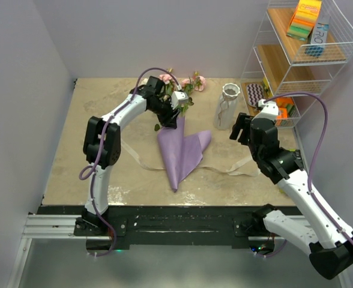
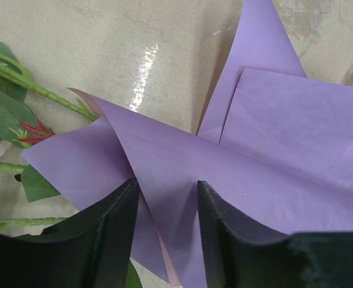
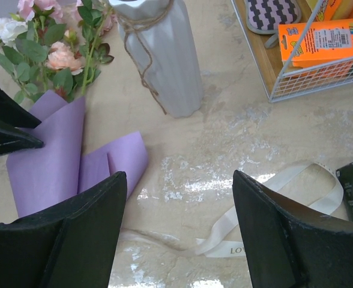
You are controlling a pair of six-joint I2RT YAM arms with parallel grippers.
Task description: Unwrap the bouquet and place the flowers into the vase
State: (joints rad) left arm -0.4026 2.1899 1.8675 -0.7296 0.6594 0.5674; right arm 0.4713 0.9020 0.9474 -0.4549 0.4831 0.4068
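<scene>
Overhead, the lilac paper cone of pink and peach roses [image 1: 179, 150] lies at nine o'clock of the ribbed white vase [image 1: 227, 107]. Left wrist: my left gripper [image 2: 167, 222] straddles a fold of it; whether it is pinching I cannot tell, and I should take paper only. Right wrist: my right gripper [image 3: 179, 222] hangs spread and empty.

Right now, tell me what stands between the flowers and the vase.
Nothing visible stands between the flowers and the vase; however, the lilac paper cone is wrapped around their stems.
</scene>
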